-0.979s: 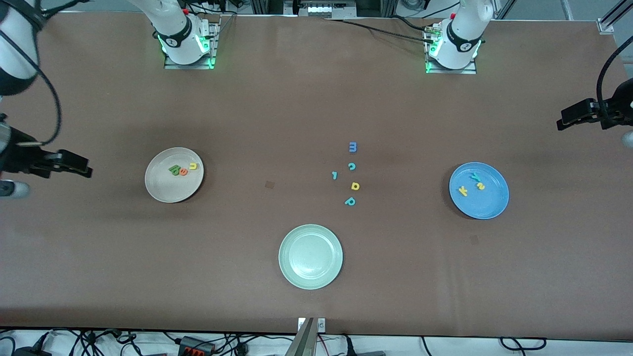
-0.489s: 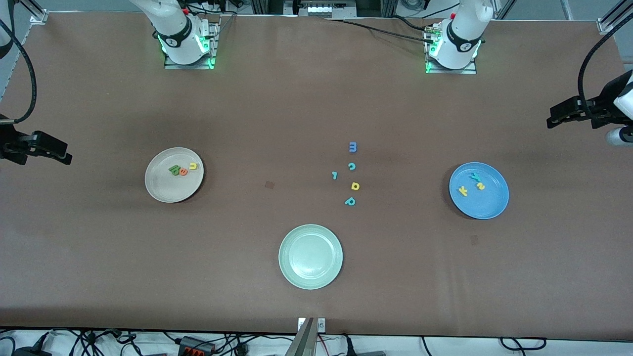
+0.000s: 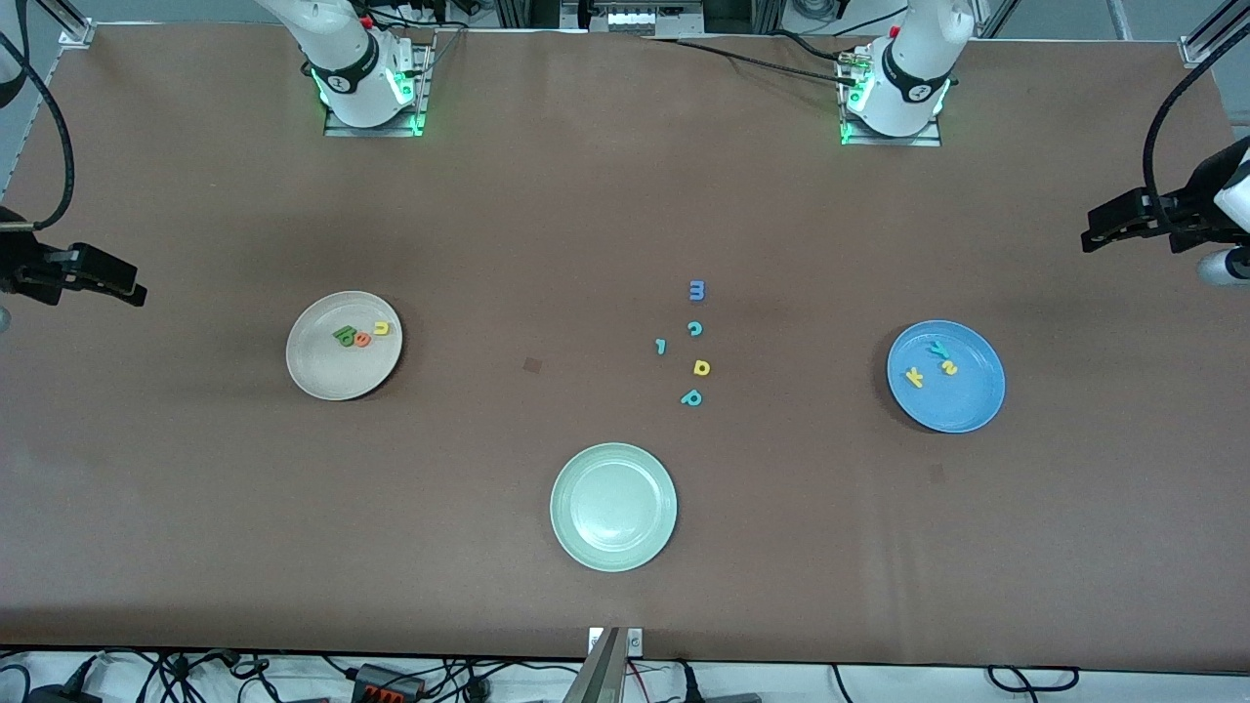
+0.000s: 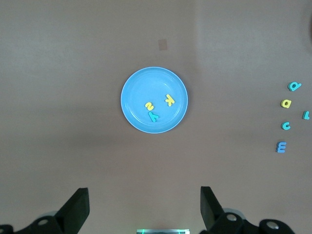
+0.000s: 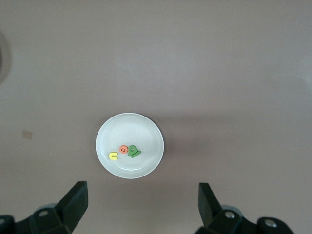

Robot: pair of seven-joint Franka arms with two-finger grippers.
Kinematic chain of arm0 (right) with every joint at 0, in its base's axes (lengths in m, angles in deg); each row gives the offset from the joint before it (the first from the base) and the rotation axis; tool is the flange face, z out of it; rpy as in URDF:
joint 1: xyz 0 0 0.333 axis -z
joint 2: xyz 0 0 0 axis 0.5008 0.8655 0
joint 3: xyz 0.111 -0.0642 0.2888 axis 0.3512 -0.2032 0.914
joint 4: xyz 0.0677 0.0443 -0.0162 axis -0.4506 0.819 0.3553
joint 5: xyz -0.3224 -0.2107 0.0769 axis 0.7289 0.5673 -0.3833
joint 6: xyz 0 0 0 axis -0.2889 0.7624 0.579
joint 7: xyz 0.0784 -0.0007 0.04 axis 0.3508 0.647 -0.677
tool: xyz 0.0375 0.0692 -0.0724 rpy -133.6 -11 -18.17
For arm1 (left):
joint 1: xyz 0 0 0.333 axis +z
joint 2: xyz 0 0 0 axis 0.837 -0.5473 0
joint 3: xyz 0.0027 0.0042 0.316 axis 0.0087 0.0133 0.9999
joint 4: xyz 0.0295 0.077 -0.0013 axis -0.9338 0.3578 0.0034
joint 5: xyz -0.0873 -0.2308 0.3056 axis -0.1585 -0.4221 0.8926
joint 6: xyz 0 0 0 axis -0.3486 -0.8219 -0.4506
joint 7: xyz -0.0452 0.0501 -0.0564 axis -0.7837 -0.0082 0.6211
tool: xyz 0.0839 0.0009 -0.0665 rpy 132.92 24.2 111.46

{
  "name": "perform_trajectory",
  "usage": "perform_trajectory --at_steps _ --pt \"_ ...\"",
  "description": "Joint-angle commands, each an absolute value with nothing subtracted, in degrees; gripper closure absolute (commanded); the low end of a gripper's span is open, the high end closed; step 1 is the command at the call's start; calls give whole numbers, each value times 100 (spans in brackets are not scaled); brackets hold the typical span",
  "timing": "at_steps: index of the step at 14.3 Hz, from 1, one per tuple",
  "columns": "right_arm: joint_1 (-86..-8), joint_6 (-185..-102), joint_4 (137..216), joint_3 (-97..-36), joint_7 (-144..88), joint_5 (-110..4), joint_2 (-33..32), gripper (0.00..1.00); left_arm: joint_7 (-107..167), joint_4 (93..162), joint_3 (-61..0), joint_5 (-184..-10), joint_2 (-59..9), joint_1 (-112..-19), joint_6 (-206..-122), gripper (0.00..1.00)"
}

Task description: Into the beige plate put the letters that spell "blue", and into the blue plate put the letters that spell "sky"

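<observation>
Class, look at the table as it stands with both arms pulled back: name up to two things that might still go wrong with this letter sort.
1. The green b and l lie bunched against the orange e in the beige plate; a check might miscount them.
2. Five spare letters, such as the yellow d-like letter, lie loose between the plates; another pick might drop one into the blue plate.

"Blue" letters (image 3: 357,335) in beige plate (image 3: 322,376) ("sky" letters (image 3: 934,362) in blue plate (image 3: 967,405)).
</observation>
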State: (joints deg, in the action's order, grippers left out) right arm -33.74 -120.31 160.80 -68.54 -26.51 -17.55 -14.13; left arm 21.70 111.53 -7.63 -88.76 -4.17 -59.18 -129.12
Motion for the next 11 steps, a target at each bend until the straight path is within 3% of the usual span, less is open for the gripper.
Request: perform_trajectory --at_steps 1,11 --pt "-3304 -12396 16813 -6726 -2539 -1655 -1926 0 2029 11066 -685 -8934 -392 -5972 -12820 0" --pt "-3269 -12336 17001 -6743 -2556 -1638 -1946 0 2038 11066 -685 -8934 -401 -5972 -12820 0"
